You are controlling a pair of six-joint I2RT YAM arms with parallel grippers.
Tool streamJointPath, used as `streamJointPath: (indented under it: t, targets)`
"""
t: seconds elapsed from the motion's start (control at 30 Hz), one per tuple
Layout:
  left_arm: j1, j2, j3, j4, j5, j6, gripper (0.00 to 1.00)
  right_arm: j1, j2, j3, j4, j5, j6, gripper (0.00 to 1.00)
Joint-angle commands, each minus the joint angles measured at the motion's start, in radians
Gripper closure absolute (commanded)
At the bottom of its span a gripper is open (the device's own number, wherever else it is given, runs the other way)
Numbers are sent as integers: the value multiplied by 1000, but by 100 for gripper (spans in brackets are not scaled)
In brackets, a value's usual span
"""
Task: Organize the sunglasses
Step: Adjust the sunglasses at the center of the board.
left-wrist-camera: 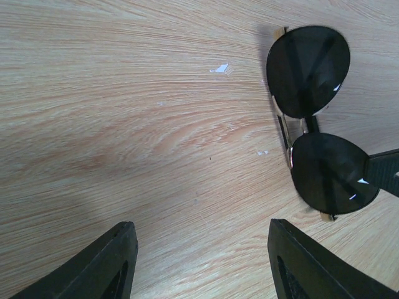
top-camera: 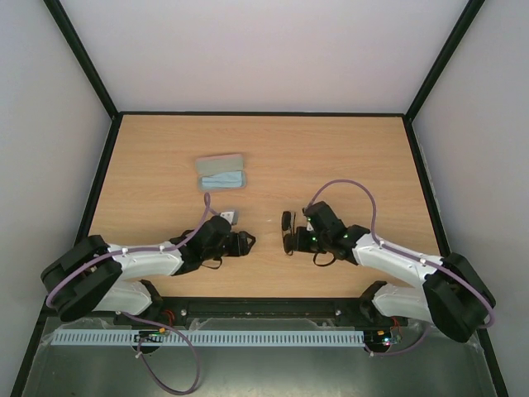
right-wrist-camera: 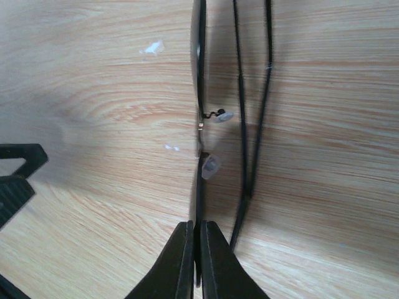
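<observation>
Figure. Grasp stage of the sunglasses task, seen from the table's near side.

The right claw [right-wrist-camera: 198,229] is pressed together, its two tips pinching the thin rim at one end of the sunglasses [left-wrist-camera: 308,71]. From that pinch the front runs straight ahead of the claw, edge-on to it. The nose pads and both long temple arms lie just to one side and run along the front, so the pair looks folded. Whether the lenses rest on the wooden table [top-camera: 347,157] or hang just clear of it cannot be told.

The left claw [left-wrist-camera: 202,225] faces the right one with its fingers spread and nothing between them. The dark lenses sit ahead of it and off to one side, near but apart.

The open case [top-camera: 221,163] lies well apart from the right claw, beyond the left claw. A light blue cloth [top-camera: 223,179] lies touching or inside it; which cannot be told.

Step in hand, as judged: the pick-up, with the grip made and the carry not yet begun. The next move calls for a gentle lift, since a narrow rim may pivot between the tips. It then calls for a path around the left claw and the pair's long axis lined up with the case.
</observation>
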Motion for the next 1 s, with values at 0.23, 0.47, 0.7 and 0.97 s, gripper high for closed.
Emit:
streamJointPath:
  t: [0.23, 0.47, 0.7, 0.97]
  targets:
    - [9, -43, -30, 1, -1, 10, 40, 115, 114, 158, -191, 250, -34, 99]
    - [21, -109, -58, -24, -2, 14, 40, 246, 259, 348, -411, 509, -10, 98]
    - [38, -191, -85, -74, -13, 20, 40, 358, 480, 573, -613, 692, 42, 98]
    - [56, -294, -125, -134, -29, 21, 39, 427, 696, 716, -693, 729, 78, 88]
